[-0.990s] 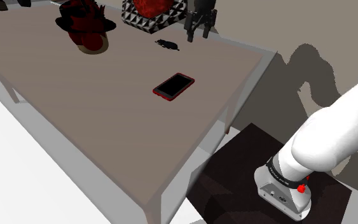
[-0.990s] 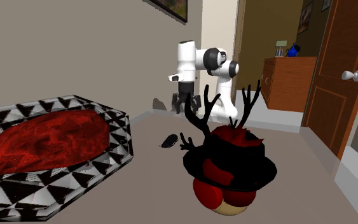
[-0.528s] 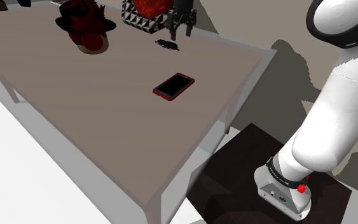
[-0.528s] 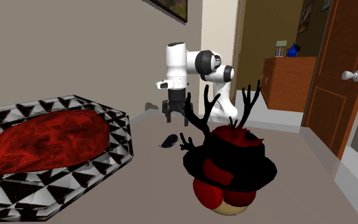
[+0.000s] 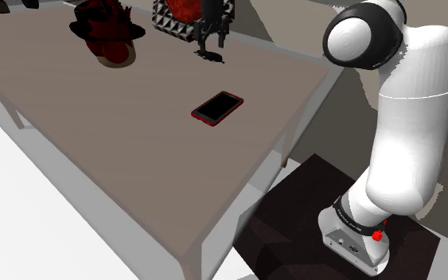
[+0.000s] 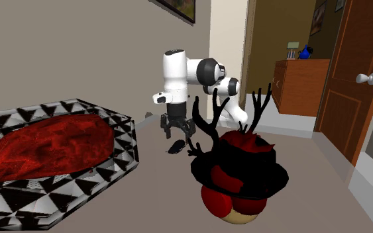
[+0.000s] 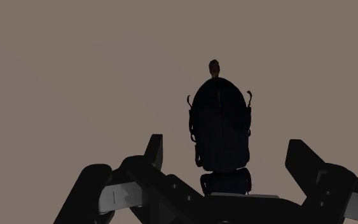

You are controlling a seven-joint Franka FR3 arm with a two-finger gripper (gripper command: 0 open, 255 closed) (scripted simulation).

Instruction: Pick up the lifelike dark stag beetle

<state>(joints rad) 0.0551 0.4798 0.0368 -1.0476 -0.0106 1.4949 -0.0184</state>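
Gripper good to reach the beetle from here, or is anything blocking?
Probably yes. The gripper hovers right above the beetle, fingers open and straddling it in the wrist view, with bare table around it. The patterned box and antlered hat sit off to the sides.

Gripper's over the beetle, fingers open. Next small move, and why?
Probably a straight descent with the fingers open. In the wrist view the beetle lies roughly centred between the open fingers of the gripper. The second exterior view shows the gripper hanging above the beetle with a gap, not touching it. Close only once the fingertips flank its body near the table.
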